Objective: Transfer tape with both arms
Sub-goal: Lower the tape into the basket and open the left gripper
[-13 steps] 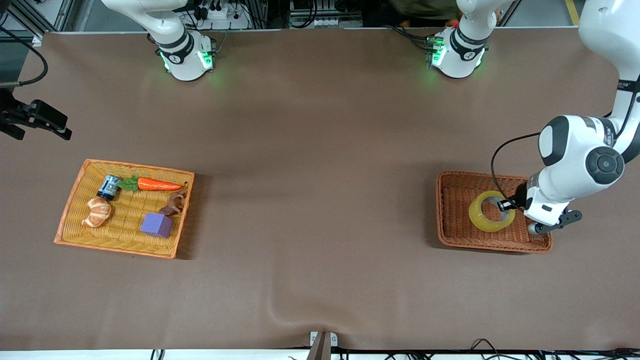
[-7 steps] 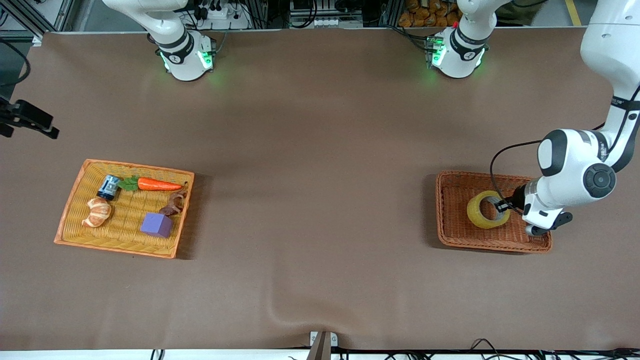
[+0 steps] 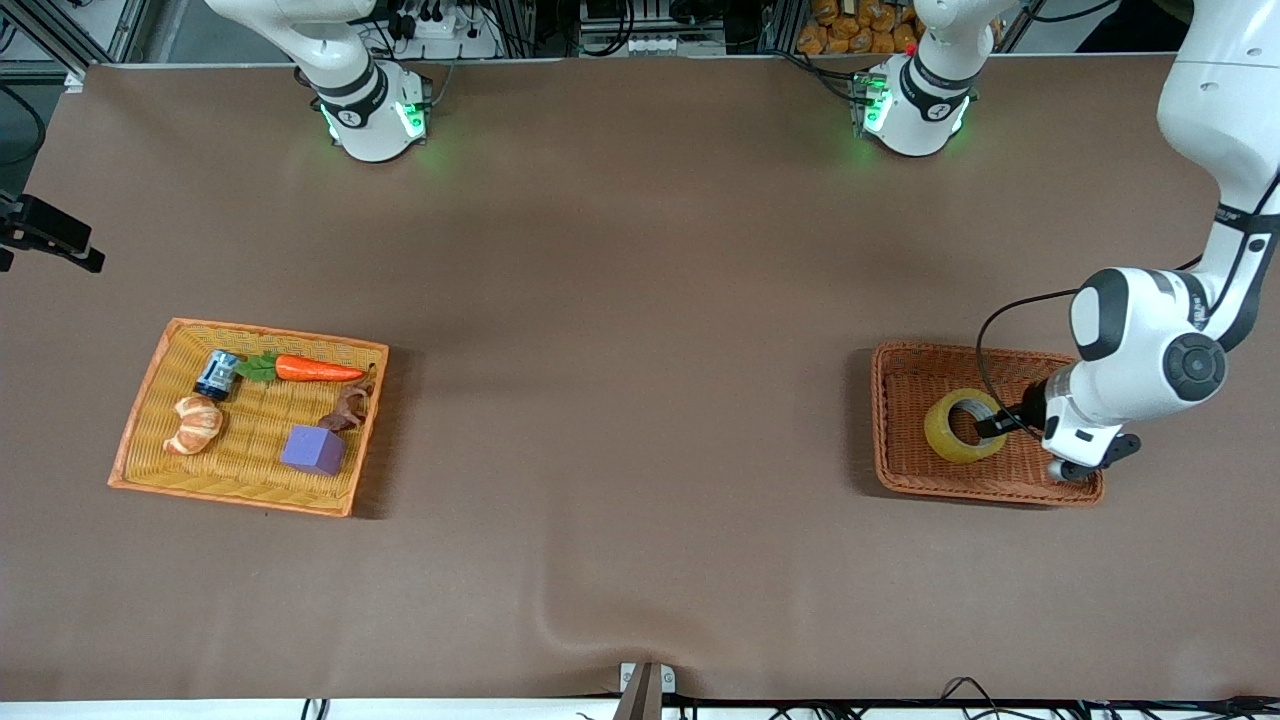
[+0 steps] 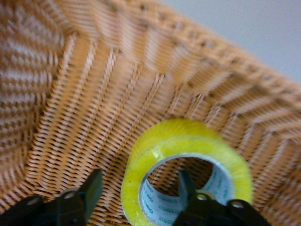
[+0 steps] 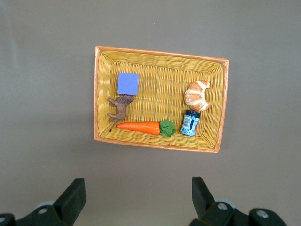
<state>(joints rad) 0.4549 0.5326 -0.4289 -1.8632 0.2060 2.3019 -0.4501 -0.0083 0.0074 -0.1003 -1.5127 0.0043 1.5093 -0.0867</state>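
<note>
Straddling the tape's point(image 3: 964, 427) wall in the brown basket point(image 3: 905, 400), the left gripper point(image 4: 136, 195) has jaws parted, unclosed. Right gripper point(image 5: 136, 200) waits wide open above the yellow basket point(image 5: 159, 63).

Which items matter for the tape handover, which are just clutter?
Job: tape, straddled by the open left gripper in the brown basket; open right gripper, waiting.

Clutter: yellow basket with carrot, croissant, purple block, small jar.
</note>
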